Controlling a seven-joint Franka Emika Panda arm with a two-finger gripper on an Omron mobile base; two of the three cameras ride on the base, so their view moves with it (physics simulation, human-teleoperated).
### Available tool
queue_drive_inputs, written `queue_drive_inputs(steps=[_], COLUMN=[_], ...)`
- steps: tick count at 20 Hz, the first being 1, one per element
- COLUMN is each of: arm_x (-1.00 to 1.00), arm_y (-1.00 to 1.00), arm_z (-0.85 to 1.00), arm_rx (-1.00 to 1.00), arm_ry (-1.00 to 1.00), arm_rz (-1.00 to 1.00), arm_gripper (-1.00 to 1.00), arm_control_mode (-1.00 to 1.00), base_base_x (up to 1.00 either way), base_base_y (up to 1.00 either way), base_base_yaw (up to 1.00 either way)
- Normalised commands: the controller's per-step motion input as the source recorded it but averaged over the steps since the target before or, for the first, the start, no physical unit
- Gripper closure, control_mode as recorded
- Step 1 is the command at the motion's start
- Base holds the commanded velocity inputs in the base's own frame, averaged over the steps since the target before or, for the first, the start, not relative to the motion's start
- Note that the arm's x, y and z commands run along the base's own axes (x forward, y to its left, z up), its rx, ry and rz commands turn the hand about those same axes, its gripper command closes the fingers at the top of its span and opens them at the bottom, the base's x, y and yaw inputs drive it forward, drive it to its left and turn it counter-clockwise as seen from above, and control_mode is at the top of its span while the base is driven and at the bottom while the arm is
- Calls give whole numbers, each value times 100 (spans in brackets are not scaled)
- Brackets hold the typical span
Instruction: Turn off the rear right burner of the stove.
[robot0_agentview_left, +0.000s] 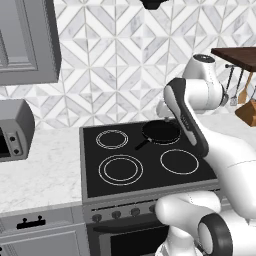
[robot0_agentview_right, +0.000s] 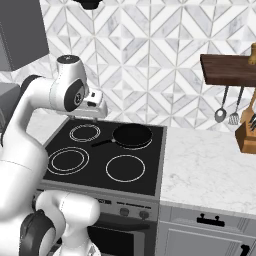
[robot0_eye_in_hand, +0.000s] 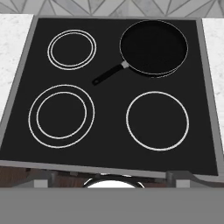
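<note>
The stove (robot0_eye_in_hand: 209, 87) has a smooth black glass top framed in matt grey steel; the skillet (robot0_eye_in_hand: 153, 46) looks matt black; the surface (robot0_agentview_right: 210, 165) resembles white marble.

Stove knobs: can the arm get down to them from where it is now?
Probably yes. The knobs sit in a row on the stove front with nothing in front of them; the skillet is on the cooktop, away from them. The arm would have to drop low.
</note>
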Motion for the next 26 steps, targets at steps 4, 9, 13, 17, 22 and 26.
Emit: queue_drive_inputs(steps=[4, 9, 13, 17, 22, 26], arm_x=[0, 0, 0, 0, 0, 0], arm_y=[-46, -14, 0, 0, 0, -4], arm_z=[-1, 0, 0, 0, 0, 0], arm_rx=[0, 0, 0, 0, 0, 0], arm_ry=[0, 0, 0, 0, 0, 0], arm_rz=[0, 0, 0, 0, 0, 0], arm_gripper=[-100, -100, -100, -100, -100, -100], arm_control_mode=[-100, -100, -100, -100, -100, 100], base_base_x=[0, 0, 0, 0, 0, 0], base_base_y=[0, 0, 0, 0, 0, -25], base_base_yaw=[0, 0, 0, 0, 0, 0])
